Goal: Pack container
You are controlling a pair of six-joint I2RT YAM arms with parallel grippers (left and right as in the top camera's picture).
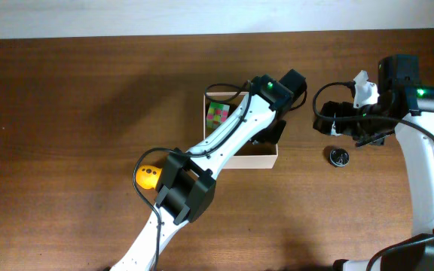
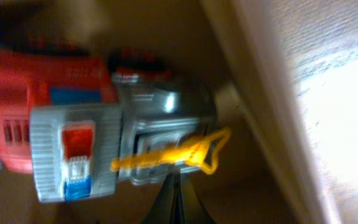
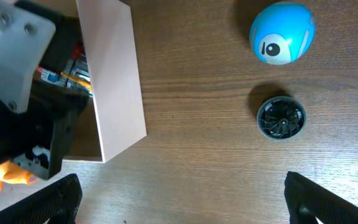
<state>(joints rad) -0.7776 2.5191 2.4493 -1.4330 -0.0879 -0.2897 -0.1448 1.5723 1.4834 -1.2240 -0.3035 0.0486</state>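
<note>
The container [image 1: 256,161] is a square white-walled box with a tan inside at mid-table. It also shows in the right wrist view [image 3: 114,74] and, from inside, in the left wrist view [image 2: 260,106]. My left gripper [image 1: 268,137] reaches down into it. Its fingers [image 2: 179,202] are pressed shut, with their tips at a red and grey toy robot [image 2: 98,118] with a yellow part that lies on the box floor. A multicoloured cube [image 1: 218,114] also lies in the box. My right gripper [image 1: 350,128] hovers open and empty [image 3: 179,205] over the table, right of the box.
An orange toy figure lies left of the box beside the left arm. A black round disc [image 1: 339,156] [image 3: 281,117] and a blue ball [image 3: 282,32] lie right of the box, under the right arm.
</note>
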